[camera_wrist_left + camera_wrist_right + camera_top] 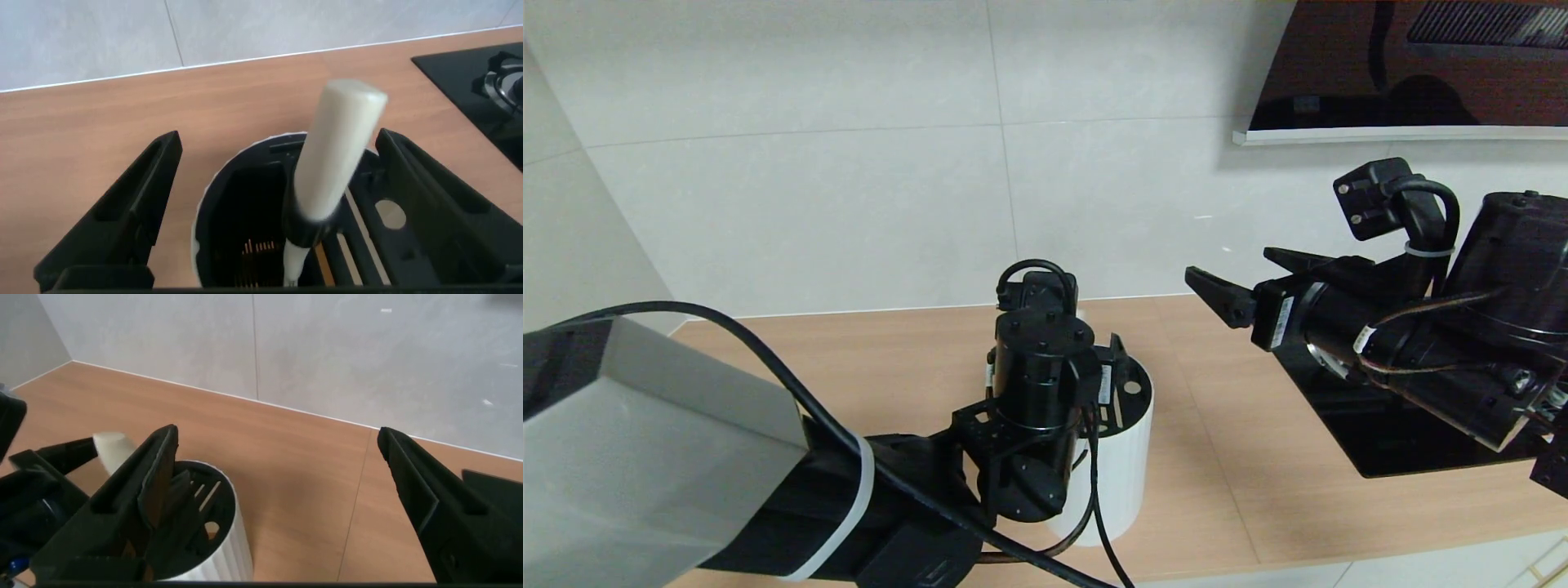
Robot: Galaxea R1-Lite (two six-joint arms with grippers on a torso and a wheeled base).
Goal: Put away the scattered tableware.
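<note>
Your left gripper point(276, 145) has its jaws spread wide, one on each side of a pale utensil point(335, 155). Neither jaw touches it, so nothing is gripped. The utensil stands tilted in the white holder point(203, 220), handle up. Its working end is sunk in the dark inside, so you cannot tell what kind it is. Something brass-coloured lies low in the holder, too dim to make out.

In the head view your left wrist covers most of the holder's top and the whole utensil. The holder's white side point(1125, 457) shows at lower centre.

Your right gripper point(274, 437) also has its jaws wide open and holds nothing. In the head view it hangs right of centre, above the desk point(898, 359), between the holder and the cooktop point(1380, 445).

The right arm hides much of the cooktop. The hood point(1405, 65) is cut off at the upper right corner.

The holder sits near the desk's front edge, at the bottom of the head view. Bare desk lies left of the holder and between it and the cooktop. The wall point(849, 204) closes the back.

A white sticker point(1282, 314) on the right wrist carries print too small to read.
</note>
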